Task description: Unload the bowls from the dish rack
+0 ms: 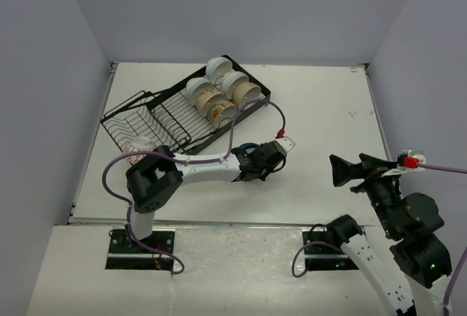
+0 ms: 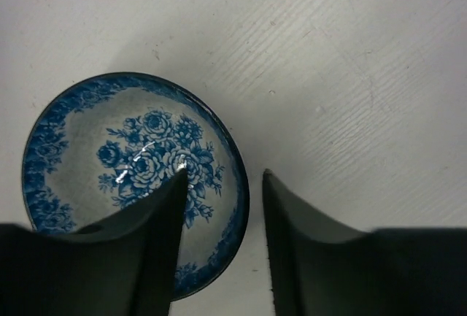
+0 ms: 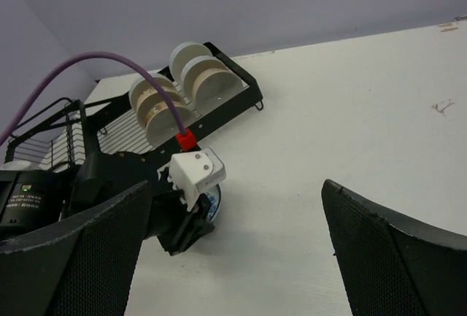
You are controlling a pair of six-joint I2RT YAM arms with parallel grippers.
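Observation:
A bowl with a blue-and-white flower pattern inside sits upright on the white table. My left gripper is open and straddles its right rim, one finger over the inside and one outside, without pinching it. In the top view the left gripper is just in front of the dish rack, a black wire rack. Several white and tan bowls stand on edge in the rack's right section. A red-patterned bowl lies by the rack's near left corner. My right gripper is open, empty and raised at the right.
The right wrist view shows the rack, the patterned bowl under the left wrist, and bare white table to the right. Grey walls close in the table on the left, far and right sides.

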